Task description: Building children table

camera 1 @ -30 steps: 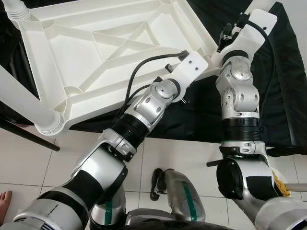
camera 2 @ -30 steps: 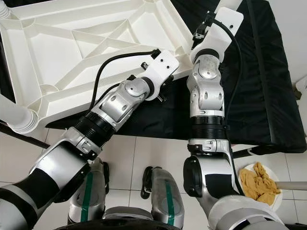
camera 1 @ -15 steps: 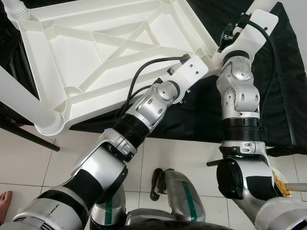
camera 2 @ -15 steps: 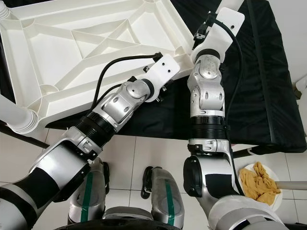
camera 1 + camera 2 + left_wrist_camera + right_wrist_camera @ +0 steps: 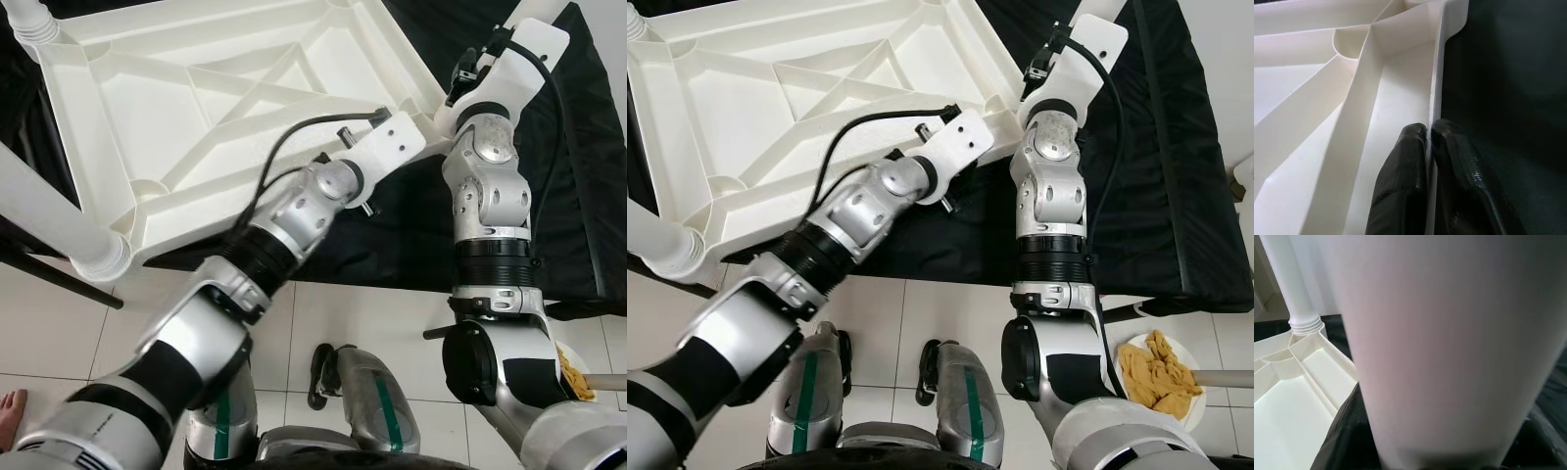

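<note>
The white plastic table [image 5: 118, 108] lies upside down on a black-covered surface. One white leg [image 5: 49, 215] stands in its near left corner and another leg [image 5: 24, 20] in its far left corner. In the left wrist view my left gripper [image 5: 1428, 131] is shut on the table's rim [image 5: 1436, 88], one black finger on each side of it, near the right corner. My right gripper [image 5: 1444, 450] is shut around a thick white table leg [image 5: 1449, 333], held over the table's near right corner. Another fitted leg [image 5: 1293, 289] stands behind it.
The black cloth [image 5: 578, 176] runs on to the right of the table. A plate of yellow-brown stuff [image 5: 1156, 377] sits on the tiled floor at the lower right. A person's bare foot [image 5: 10, 406] is at the lower left. A dark bar [image 5: 59, 279] slants under the table.
My left elbow has swung a little to the left while its gripper stays on the rim. The right arm and the table have not moved.
</note>
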Motion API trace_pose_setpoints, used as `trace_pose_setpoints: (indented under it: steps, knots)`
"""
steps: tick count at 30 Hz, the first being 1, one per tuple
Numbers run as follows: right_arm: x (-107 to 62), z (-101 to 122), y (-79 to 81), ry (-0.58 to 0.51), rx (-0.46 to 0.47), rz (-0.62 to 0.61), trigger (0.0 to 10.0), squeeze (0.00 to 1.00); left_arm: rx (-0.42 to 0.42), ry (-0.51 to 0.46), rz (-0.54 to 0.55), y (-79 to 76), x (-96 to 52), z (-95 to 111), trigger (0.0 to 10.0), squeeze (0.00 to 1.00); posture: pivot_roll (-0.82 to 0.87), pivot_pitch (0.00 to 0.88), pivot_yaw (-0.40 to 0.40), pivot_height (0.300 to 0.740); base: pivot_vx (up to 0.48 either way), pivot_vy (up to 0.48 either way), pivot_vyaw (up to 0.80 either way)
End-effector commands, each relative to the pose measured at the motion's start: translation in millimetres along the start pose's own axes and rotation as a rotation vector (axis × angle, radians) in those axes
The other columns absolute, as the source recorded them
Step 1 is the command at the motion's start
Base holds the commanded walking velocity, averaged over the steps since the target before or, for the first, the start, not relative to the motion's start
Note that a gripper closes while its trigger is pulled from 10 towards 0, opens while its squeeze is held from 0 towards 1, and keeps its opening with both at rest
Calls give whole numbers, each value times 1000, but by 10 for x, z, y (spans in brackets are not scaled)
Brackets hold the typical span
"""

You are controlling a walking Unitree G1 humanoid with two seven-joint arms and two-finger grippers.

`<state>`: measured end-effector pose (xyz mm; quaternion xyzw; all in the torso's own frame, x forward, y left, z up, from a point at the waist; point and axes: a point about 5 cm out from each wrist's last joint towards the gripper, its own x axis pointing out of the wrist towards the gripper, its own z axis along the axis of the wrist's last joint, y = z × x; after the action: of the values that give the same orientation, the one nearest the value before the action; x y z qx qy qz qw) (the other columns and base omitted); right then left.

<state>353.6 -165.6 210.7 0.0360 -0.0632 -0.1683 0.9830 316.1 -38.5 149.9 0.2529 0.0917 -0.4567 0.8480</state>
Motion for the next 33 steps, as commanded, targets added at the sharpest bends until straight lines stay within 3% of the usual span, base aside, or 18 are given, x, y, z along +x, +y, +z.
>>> trace_pose_setpoints:
  steps: [1, 2, 5, 12, 21, 24, 29, 32, 33]
  knots:
    - [18, 40, -5, -15, 11, -9, 10000, 0, 9, 20, -64, -106, 21, -31, 6431, 0, 136, 71, -74, 740, 0, 0, 0]
    - [21, 43, -7, -16, 11, -10, 10000, 0, 36, 34, -81, -119, 14, -55, 10000, 0, 137, 70, -73, 740, 0, 0, 0]
    - [32, 52, -14, -19, 10, -13, 10000, 0, 88, 58, -118, -129, -15, -107, 10000, 0, 138, 70, -72, 740, 0, 0, 0]
    - [33, 54, -15, -21, 11, -15, 10000, 0, 119, 76, -132, -109, -65, -154, 10000, 0, 134, 65, -69, 740, 0, 0, 0]
    - [35, 60, -37, -24, 7, -21, 10000, 0, 145, 119, -112, 20, -367, -396, 10000, 0, 135, 64, -76, 740, 0, 0, 0]
    - [36, 58, -37, -23, 7, -20, 10000, 0, 146, 120, -112, 28, -405, -414, 10000, 0, 135, 64, -76, 740, 0, 0, 0]
    - [42, 54, 2, -21, 5, -2, 10000, 0, 144, 124, -114, 92, -640, -492, 10000, 0, 146, 61, -88, 740, 0, 0, 0]
    - [42, 54, 2, -21, 5, -2, 10000, 0, 144, 124, -114, 92, -640, -492, 10000, 0, 146, 61, -88, 740, 0, 0, 0]
    - [43, 52, 12, -20, 5, 4, 10000, 0, 154, 131, -111, 113, -699, -519, 10000, 0, 148, 60, -91, 740, 0, 0, 0]
